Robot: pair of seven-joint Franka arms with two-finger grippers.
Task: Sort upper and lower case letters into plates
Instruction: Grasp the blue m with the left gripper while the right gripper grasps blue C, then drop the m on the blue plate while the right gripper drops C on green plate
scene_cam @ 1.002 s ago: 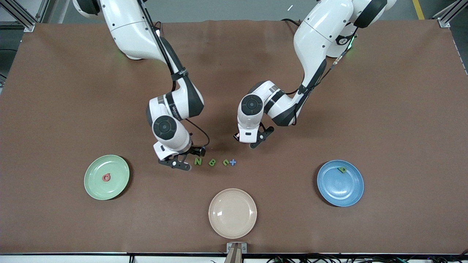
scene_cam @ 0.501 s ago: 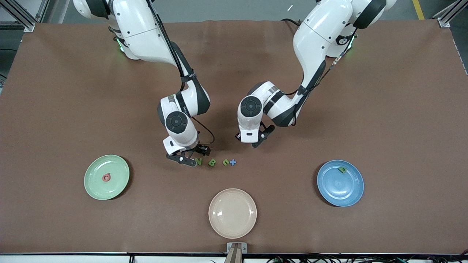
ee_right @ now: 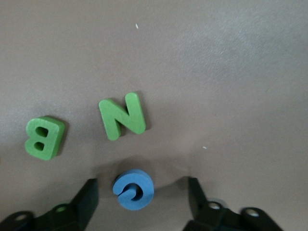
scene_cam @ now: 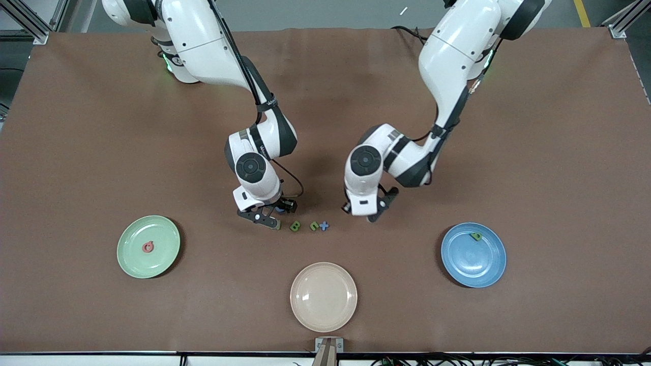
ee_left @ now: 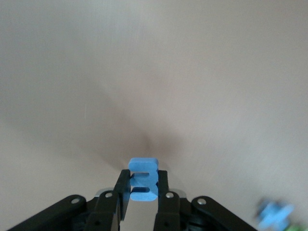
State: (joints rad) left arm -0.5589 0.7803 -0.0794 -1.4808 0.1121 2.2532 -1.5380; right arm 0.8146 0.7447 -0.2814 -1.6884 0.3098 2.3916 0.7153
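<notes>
desk (scene_cam: 101,127): matte brown sheet, flat, slightly creased at the top edge of the front view
letters: small chunky blocks, flat faces and square-cut edges (looks like foam, can't confirm)
row on desk: lower centre of the front view; green N (ee_right: 122,115), green B (ee_right: 44,137), a green curved letter (scene_cam: 314,226), then a blue cross-shaped letter (scene_cam: 324,225) touching it
blue round letter (ee_right: 134,188): curled shape, flat on the desk just beside the N
right gripper (scene_cam: 267,219): low over the N end of the row; jaws open, one finger on each side of the blue round letter, neither touching it
left gripper (scene_cam: 367,213): low over bare desk near the cross end of the row; jaws closed on a blue notched letter (ee_left: 143,179), held upright between the black fingers
mint plate (scene_cam: 127,264): round, shallow, glossy, toward the right arm's end; holds one red ring-shaped letter (scene_cam: 147,247) at its centre
blue plate (scene_cam: 473,274): same size, speckled glaze, toward the left arm's end; one green letter (scene_cam: 476,236) near its upper rim
cream plate (scene_cam: 323,315): bottom centre, glossy
</notes>
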